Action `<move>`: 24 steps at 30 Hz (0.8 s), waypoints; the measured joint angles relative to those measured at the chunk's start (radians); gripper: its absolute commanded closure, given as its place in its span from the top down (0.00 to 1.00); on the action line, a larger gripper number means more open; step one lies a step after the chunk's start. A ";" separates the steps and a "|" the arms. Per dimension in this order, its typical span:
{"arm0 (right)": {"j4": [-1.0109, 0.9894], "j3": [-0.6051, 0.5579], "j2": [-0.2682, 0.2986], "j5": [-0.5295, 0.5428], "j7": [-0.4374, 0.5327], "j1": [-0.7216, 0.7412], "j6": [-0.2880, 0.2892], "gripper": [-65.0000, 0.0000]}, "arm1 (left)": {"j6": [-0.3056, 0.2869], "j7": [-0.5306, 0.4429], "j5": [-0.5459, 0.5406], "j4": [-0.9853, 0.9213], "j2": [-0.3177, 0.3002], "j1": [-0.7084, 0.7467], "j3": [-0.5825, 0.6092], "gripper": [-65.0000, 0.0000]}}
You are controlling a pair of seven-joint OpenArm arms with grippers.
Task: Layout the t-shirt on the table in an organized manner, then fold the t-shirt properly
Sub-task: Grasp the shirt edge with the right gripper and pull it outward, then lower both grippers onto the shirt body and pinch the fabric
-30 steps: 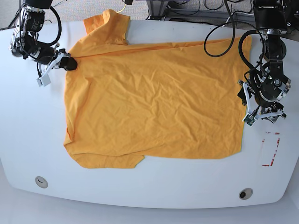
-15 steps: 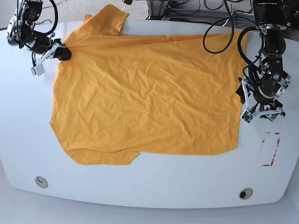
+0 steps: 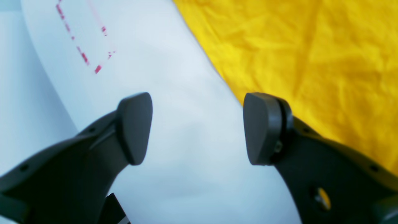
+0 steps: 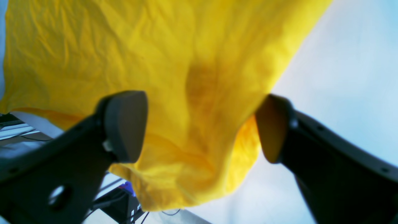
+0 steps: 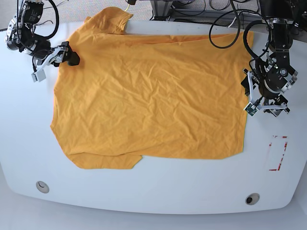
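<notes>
The orange-yellow t-shirt (image 5: 148,96) lies spread and creased across the white table (image 5: 158,191), with one sleeve (image 5: 112,19) reaching the far edge. My right gripper (image 5: 71,55) is at the shirt's upper left corner. In the right wrist view it (image 4: 199,127) stands open, with loose shirt fabric (image 4: 174,56) under and between the fingers but not pinched. My left gripper (image 5: 271,109) is just off the shirt's right edge. In the left wrist view it (image 3: 197,127) is open over bare table, with the shirt (image 3: 311,46) beside one finger.
A red-tape rectangle (image 5: 278,153) marks the table at the right, near the left gripper. Two round grommets (image 5: 42,187) (image 5: 252,198) sit along the near edge. Cables and equipment (image 5: 192,9) crowd the space behind the far edge.
The right gripper pulled the shirt's corner up and to the left, then opened and let it go. The shirt lies wider and flatter. The left arm has shifted slightly toward the far edge.
</notes>
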 measured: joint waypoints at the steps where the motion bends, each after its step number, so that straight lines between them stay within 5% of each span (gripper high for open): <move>1: 0.012 0.000 0.000 0.001 0.000 0.003 0.000 1.00 | -0.016 0.000 0.004 0.000 0.013 0.000 -0.022 0.67; 11: 0.156 -0.008 0.002 -0.003 -0.007 0.066 0.002 1.00 | -0.016 -0.001 0.003 0.002 0.061 0.000 -0.069 0.66; 19: 0.191 -0.216 -0.004 -0.004 0.002 0.163 0.001 1.00 | -0.016 -0.008 0.007 0.002 0.078 0.017 -0.066 0.66; 24: 0.185 -0.275 -0.049 -0.187 0.006 0.182 -0.002 0.94 | -0.015 -0.005 0.017 -0.002 0.072 0.024 -0.038 0.66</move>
